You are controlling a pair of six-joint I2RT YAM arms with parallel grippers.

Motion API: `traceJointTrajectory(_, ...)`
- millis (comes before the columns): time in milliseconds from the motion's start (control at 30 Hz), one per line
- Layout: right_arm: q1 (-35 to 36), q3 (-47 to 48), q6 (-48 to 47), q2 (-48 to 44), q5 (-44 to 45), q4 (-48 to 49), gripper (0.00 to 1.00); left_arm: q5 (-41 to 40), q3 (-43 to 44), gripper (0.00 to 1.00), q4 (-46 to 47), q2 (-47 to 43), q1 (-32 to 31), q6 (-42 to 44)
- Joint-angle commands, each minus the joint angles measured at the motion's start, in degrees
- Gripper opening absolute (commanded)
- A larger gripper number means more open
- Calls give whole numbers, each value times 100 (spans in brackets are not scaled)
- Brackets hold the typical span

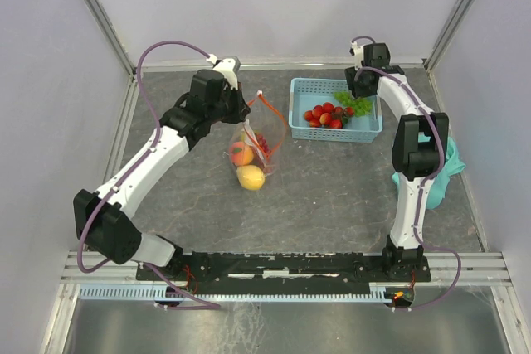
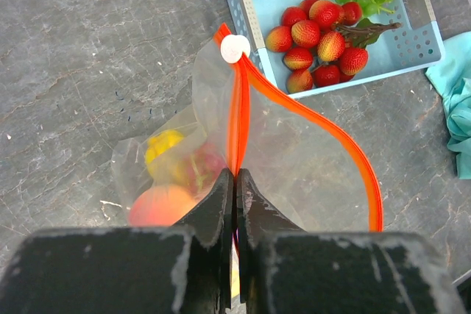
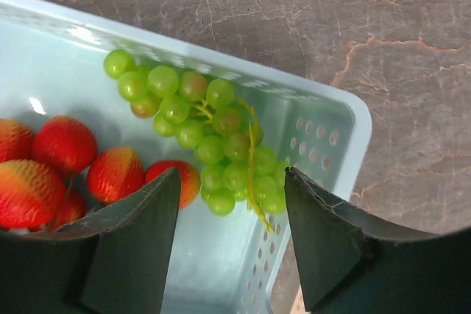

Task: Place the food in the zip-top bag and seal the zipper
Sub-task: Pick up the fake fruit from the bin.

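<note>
The clear zip-top bag (image 1: 264, 132) stands left of centre, its mouth held up. My left gripper (image 1: 241, 110) is shut on the red-orange zipper (image 2: 237, 119) partway along the mouth's left lip. The white slider (image 2: 235, 48) sits at the far end, and the other lip bows out to the right. A peach (image 1: 241, 153), a lemon (image 1: 250, 177) and a yellow piece (image 2: 163, 143) show through the plastic. My right gripper (image 1: 359, 91) hangs open over the green grapes (image 3: 213, 137) in the basket (image 3: 347, 112), touching nothing (image 3: 232, 182).
The light-blue basket (image 1: 336, 133) at the back right also holds several red strawberries (image 1: 325, 115), which lie left of the grapes (image 3: 66, 163). A teal cloth (image 1: 449, 168) lies at the table's right edge beside the right arm.
</note>
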Motion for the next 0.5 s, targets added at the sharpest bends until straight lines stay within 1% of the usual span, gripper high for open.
traceJointTrajectory(0, -46, 259, -43, 293, -53, 628, 68, -71, 328, 3, 100, 126, -11, 262)
traceJointTrajectory(133, -56, 417, 1, 676, -355, 707, 70, -55, 348, 3, 89, 181, -9, 256)
traceJointTrajectory(300, -79, 596, 112, 1106, -428, 513, 74, -42, 437, 3, 64, 229, -12, 269)
traceJointTrajectory(467, -73, 837, 214, 1395, -584, -22, 76, -26, 440, 3, 44, 266, -12, 300)
